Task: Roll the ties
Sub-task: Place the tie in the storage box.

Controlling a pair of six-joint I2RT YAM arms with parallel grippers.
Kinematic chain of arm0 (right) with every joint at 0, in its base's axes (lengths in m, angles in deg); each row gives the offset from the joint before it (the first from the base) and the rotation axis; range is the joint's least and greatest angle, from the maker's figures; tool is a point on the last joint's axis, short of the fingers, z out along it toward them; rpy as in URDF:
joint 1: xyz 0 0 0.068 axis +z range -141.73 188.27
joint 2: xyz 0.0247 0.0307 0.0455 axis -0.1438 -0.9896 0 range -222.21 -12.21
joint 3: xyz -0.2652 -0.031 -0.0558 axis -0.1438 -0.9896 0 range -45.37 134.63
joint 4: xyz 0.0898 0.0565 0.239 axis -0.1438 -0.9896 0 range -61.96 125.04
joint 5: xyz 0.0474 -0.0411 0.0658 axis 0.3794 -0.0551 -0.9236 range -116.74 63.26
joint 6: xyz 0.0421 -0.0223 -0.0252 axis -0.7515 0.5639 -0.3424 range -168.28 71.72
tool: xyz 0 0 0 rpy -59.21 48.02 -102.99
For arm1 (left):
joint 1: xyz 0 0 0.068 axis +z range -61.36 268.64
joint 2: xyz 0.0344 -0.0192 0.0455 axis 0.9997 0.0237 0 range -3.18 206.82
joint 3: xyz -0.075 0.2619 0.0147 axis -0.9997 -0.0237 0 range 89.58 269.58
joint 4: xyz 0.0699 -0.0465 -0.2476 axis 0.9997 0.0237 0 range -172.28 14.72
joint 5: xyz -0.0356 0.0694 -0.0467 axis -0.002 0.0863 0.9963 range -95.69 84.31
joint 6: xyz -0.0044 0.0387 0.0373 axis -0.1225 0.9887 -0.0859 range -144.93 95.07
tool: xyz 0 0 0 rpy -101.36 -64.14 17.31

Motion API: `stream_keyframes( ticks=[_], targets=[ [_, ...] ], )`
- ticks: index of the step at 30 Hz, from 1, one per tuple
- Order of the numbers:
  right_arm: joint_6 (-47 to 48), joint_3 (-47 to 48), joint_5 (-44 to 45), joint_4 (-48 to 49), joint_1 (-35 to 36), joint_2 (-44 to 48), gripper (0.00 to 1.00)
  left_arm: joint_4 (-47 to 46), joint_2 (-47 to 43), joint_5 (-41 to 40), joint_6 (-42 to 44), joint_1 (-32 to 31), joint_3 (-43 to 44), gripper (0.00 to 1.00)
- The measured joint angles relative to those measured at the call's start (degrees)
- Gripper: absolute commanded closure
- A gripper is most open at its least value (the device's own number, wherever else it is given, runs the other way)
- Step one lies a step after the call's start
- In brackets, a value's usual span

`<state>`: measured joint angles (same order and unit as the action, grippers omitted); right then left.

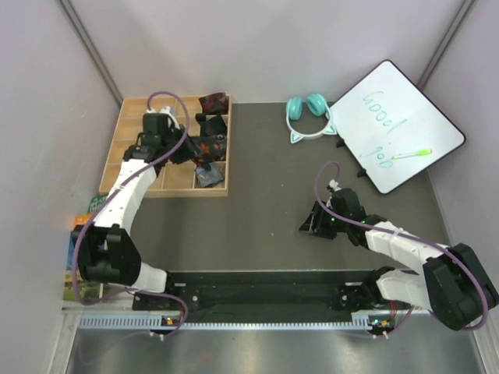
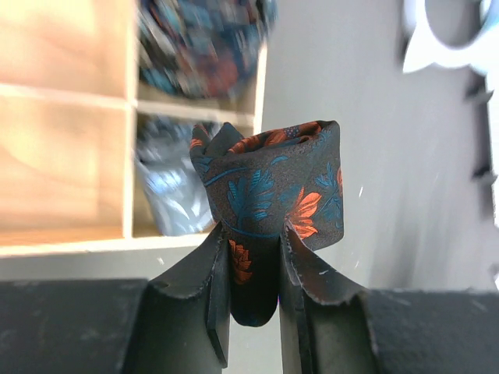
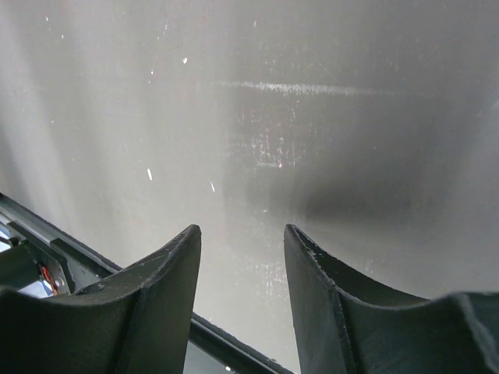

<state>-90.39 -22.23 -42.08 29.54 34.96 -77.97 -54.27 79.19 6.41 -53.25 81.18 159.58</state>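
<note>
My left fingers [image 2: 218, 257] pinch the rolled tie [image 2: 269, 183] upright, while my right fingers [image 3: 187, 257] stand parted, empty, above the bench [image 3: 327, 101].

In the left wrist view the rolled tie [image 2: 269, 195] has its lower end showing between the left fingers [image 2: 195, 300], and it covers part of a grey tie [image 2: 165, 191] in the tray [image 2: 78, 243] behind. At upper left a third tie [image 2: 203, 47] is blurred and cut by the top edge; the headphones [image 2: 437, 56] are cropped at upper right. The bottom edge cuts off the right fingers [image 3: 160, 292] in the right wrist view
</note>
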Motion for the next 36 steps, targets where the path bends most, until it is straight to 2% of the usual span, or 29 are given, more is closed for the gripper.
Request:
stream_keyframes(
  ticks=[6, 13, 17, 26, 36],
  targets=[
    [0.1, 0.0, -0.1, 0.0, 0.0, 0.0, 0.52, 0.1, 3.7, 1.9, -1.2, 8.5, 9.0, 1.0],
    [0.1, 0.0, -0.2, 0.0, 0.0, 0.0, 0.52, -0.1, 10.1, 2.8, -3.5, 13.9, 14.3, 1.0],
    [0.1, 0.0, -0.2, 0.1, 0.0, 0.0, 0.52, -1.5, 9.9, 3.5, -4.6, 14.5, 11.4, 1.0],
    [0.1, 0.0, -0.4, 0.2, 0.0, 0.0, 0.52, -4.4, 8.0, 3.4, -6.1, 14.6, -2.1, 1.0],
    [0.1, 0.0, -0.4, 0.2, 0.0, 0.0, 0.52, -5.3, 5.2, -0.1, -6.5, 14.6, -5.2, 1.0]
  ],
)
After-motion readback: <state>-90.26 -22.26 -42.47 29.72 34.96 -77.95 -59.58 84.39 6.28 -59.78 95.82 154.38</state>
